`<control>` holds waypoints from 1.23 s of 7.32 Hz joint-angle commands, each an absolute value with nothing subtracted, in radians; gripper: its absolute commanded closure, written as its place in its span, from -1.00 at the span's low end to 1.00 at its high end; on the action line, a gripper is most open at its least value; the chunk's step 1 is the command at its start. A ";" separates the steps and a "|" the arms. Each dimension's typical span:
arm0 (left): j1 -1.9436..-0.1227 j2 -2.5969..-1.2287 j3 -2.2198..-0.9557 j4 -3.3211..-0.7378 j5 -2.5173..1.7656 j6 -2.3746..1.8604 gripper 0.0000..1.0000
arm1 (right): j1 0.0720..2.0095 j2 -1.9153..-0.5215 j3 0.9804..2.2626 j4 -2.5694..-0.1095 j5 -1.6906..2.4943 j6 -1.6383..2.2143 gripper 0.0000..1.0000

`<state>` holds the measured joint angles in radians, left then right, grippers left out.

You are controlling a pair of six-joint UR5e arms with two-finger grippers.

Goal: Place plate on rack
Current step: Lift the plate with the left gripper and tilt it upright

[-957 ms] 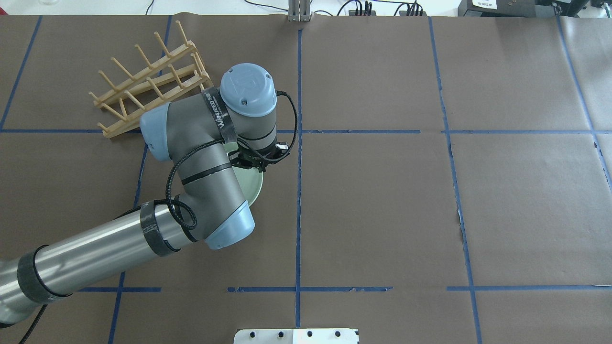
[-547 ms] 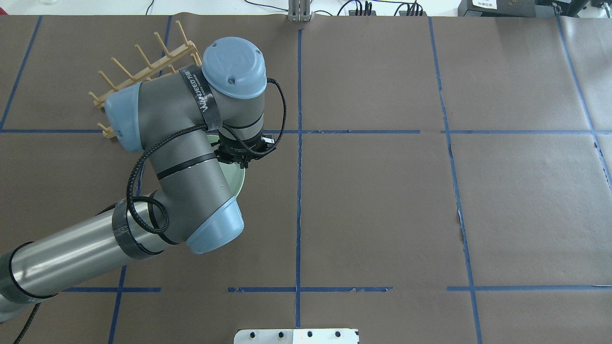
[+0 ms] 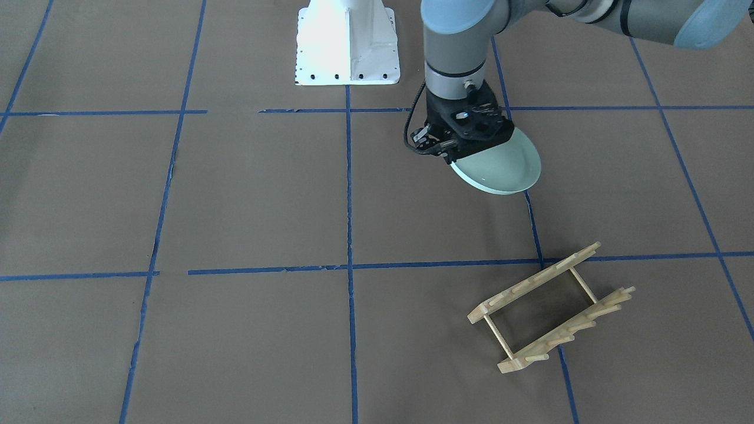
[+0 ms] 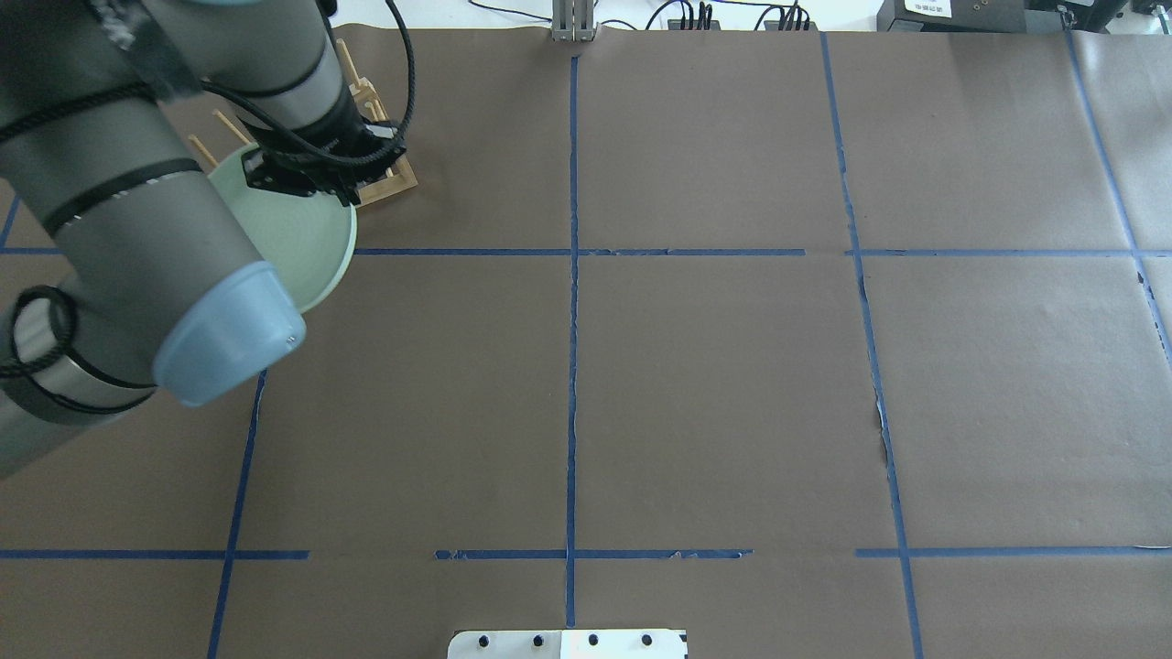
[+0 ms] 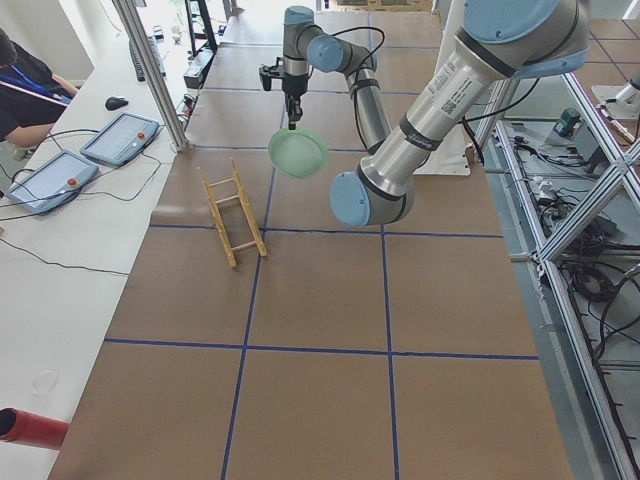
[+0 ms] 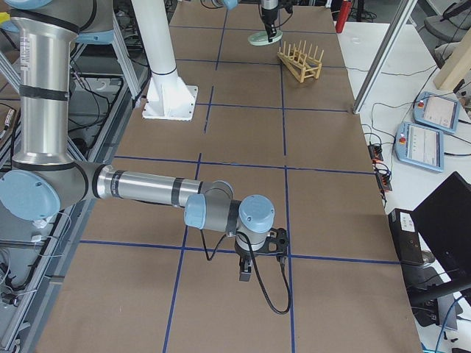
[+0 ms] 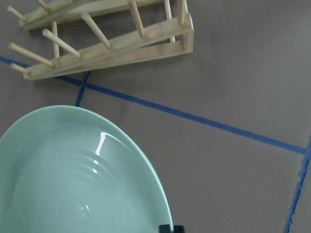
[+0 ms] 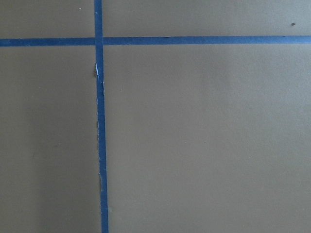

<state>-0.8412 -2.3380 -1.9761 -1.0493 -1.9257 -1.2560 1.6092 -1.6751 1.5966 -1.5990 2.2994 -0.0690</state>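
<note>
My left gripper (image 3: 457,154) is shut on the rim of the pale mint-green plate (image 3: 504,168) and holds it tilted in the air. In the overhead view the gripper (image 4: 316,190) and plate (image 4: 307,243) hang just in front of the wooden rack (image 4: 388,184), which the arm mostly hides. The left wrist view shows the plate (image 7: 82,179) below and the rack (image 7: 112,46) on the table beyond it, apart from the plate. The rack (image 3: 530,284) stands empty. My right gripper (image 6: 246,273) points down near the table, far from both; I cannot tell whether it is open.
The white robot base (image 3: 347,41) stands at the table's robot side. Blue tape lines (image 4: 572,366) grid the brown paper. An operator (image 5: 25,85) and tablets (image 5: 120,138) are at a side bench beyond the rack.
My left arm has swung left and toward the rack, carrying the plate higher off the table. The plate was already close to the rack before.
</note>
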 commanded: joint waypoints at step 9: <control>-0.976 -1.653 -2.286 -2.070 -1.954 -1.607 1.00 | 1.609 -1.675 1.595 -1.600 2.299 -0.071 -1.00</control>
